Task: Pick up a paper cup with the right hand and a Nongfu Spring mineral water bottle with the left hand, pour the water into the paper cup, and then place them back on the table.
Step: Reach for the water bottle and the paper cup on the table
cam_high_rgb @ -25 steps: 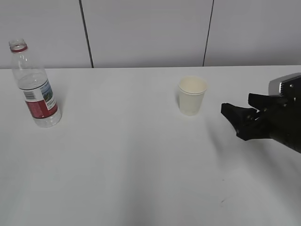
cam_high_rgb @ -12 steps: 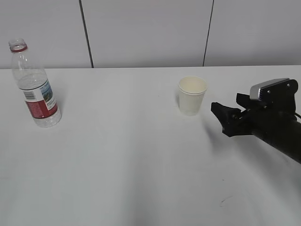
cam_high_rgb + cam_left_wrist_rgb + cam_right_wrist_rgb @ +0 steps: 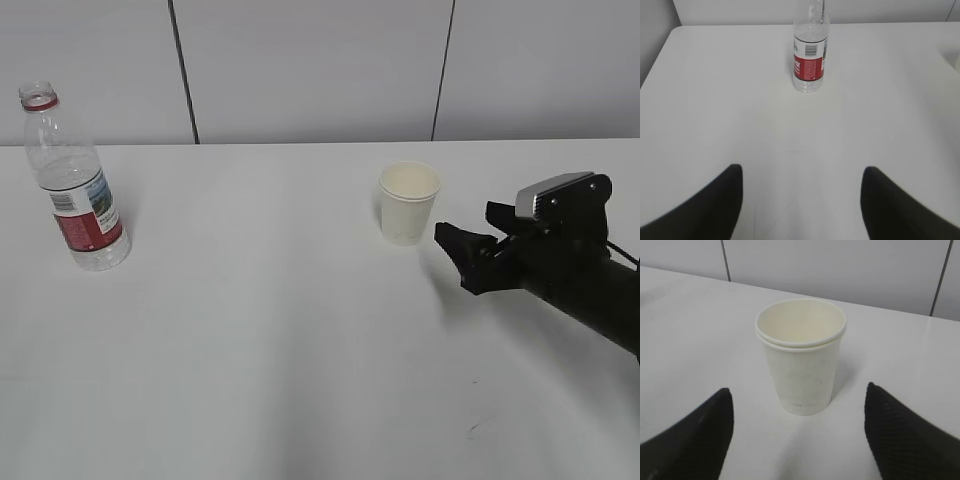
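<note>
The paper cup stands upright on the white table, right of centre. My right gripper is open and empty, low over the table just right of the cup and apart from it. In the right wrist view the cup stands ahead of the open gripper, its base a little beyond the fingertips. The water bottle stands upright at the far left, uncapped. In the left wrist view the bottle is far ahead of my open, empty left gripper. The left arm is out of the exterior view.
A pale wall with two dark vertical seams runs behind the table. A small dark scuff marks the tabletop near the front right. The table's left edge shows in the left wrist view.
My right gripper has moved left across the table, closing most of the gap to the paper cup. The cup and bottle have not moved.
</note>
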